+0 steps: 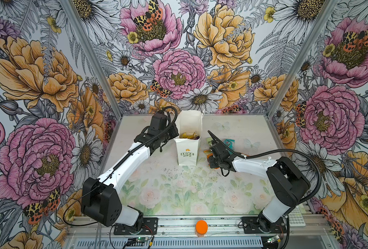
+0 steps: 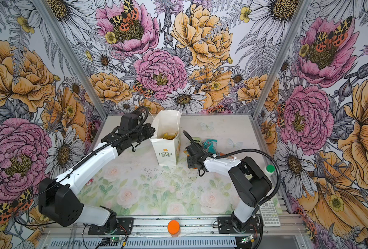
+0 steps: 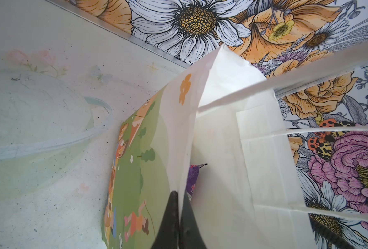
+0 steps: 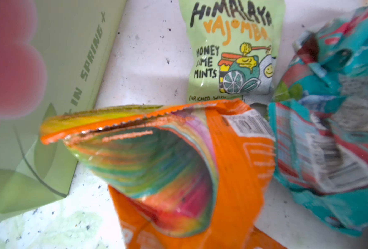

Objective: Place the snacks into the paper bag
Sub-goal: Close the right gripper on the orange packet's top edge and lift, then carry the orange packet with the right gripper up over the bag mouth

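Orange foil fills the right wrist view: an opened orange packet [image 4: 232,161] lies on the table [image 1: 178,194] just right of the paper bag [image 1: 186,155]. The right gripper [image 1: 211,162] sits low over it at centre right in a top view. Its jaws are hidden, so I cannot tell whether they have it. The step in hand looks like picking up this snack; next it must be lifted clear and carried left over the bag's mouth. The left gripper [image 3: 179,199] is pinched tight on the rim of the bag's green printed wall, steadying the open mouth. Inside lie a yellow packet [image 1: 187,135] and a purple packet [image 3: 192,179]. A pale green mints packet [image 4: 228,54] and a teal packet [image 4: 329,140] lie beside the orange one, not yet bagged
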Controlling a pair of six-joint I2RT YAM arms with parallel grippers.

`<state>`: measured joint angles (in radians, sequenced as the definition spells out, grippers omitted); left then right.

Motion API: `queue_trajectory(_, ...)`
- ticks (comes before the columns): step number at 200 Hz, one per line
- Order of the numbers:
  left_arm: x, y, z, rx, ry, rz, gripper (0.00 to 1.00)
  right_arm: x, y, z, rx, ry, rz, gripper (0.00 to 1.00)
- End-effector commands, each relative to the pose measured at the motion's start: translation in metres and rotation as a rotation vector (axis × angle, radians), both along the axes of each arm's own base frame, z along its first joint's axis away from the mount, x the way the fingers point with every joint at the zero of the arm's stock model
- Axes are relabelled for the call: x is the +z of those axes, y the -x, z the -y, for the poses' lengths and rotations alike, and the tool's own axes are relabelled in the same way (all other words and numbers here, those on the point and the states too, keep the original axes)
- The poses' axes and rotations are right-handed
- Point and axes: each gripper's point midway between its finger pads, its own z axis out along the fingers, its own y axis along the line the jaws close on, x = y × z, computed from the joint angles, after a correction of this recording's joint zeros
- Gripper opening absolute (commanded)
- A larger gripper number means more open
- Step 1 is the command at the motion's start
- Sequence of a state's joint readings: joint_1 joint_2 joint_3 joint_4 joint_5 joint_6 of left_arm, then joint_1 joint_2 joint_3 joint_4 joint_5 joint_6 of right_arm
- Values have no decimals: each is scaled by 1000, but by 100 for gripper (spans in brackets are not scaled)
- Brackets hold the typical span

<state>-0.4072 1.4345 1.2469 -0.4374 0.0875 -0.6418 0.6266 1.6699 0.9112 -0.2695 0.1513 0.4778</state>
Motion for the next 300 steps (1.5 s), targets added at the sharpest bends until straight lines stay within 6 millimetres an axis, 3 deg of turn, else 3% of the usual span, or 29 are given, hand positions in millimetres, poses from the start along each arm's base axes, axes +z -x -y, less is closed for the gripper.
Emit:
queue_trajectory(1,2,7,-3,-3,5,-5,0,22,0,-3,2,-52,22,11)
queue_trajectory(42,1,7,-3,-1,3,-6,0,50,0,-4,6,-95,55,0)
queue_trajectory(87,2,7,-3,-3,5,-4,0,100,1,0,6,-149,118,0)
queue_trajectory(128,3,9,-5,0,6,-2,0,173,0,9,-4,-231,255,0)
queue_trajectory(210,3,11,-6,3,7,-1,0,344,-5,7,38,-415,590,0)
queue_trajectory(259,4,12,-7,8,9,1,0,403,-10,-10,93,-508,664,0)
queue_trajectory(300,3,12,-6,8,8,-2,0,439,-13,-40,179,-623,681,0)
